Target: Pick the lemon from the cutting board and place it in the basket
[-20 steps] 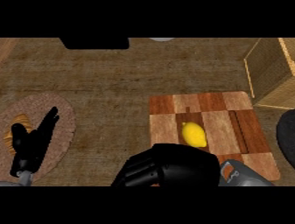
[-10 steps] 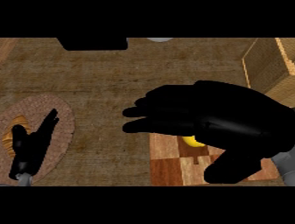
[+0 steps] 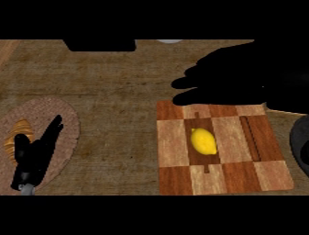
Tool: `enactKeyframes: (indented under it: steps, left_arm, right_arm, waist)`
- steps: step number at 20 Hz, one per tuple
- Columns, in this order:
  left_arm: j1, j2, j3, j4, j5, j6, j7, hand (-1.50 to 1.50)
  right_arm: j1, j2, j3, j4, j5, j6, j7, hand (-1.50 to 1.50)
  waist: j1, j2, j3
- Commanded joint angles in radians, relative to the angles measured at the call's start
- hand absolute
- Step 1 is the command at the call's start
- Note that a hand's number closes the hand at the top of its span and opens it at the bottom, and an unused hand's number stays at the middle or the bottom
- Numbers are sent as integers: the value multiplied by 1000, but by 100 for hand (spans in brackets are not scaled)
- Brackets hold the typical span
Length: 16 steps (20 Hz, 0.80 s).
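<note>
A: Near field? Left hand [image 3: 36,153], fingers straight, lies over the woven mat [image 3: 65,121].
B: Lemon [image 3: 203,141] sits mid-board [image 3: 175,151], untouched.
A: Farther: right hand [image 3: 241,80] hovers past the board's far edge, fingers extended, empty.

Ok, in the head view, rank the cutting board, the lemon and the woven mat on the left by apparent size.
1. Cutting board and woven mat: the board looks larger, and the left hand covers part of the mat.
2. Lemon: clearly smallest, lying on the board.
</note>
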Motion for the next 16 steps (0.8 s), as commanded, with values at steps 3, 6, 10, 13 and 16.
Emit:
enactKeyframes:
  steps: [3, 6, 10, 13, 16]
  left_arm:
    - [92, -24, -46, 9, -2, -2, 66, 0]
    - [64, -25, -26, 39, 15, -27, 79, 0]
    - [87, -39, -33, 47, -6, -33, 45, 0]
    - [68, -28, -9, 12, 10, -37, 88, 0]
    - [72, -7, 8, 7, 12, -39, 120, 0]
  right_arm:
    - [-70, -69, -7, 38, 26, 175, -48, -150]
    - [-116, -36, -5, 105, 46, 187, -64, -150]
    - [-23, -31, 14, 44, 92, 151, -110, -150]
    - [-22, -4, 5, 96, 103, 151, -130, -150]
    - [89, 51, 50, 27, 170, 53, -111, -150]
  waist:
    - [8, 9, -11]
    - [12, 13, -12]
    - [1, 13, -11]
    - [4, 12, -11]
    - [0, 13, -10]
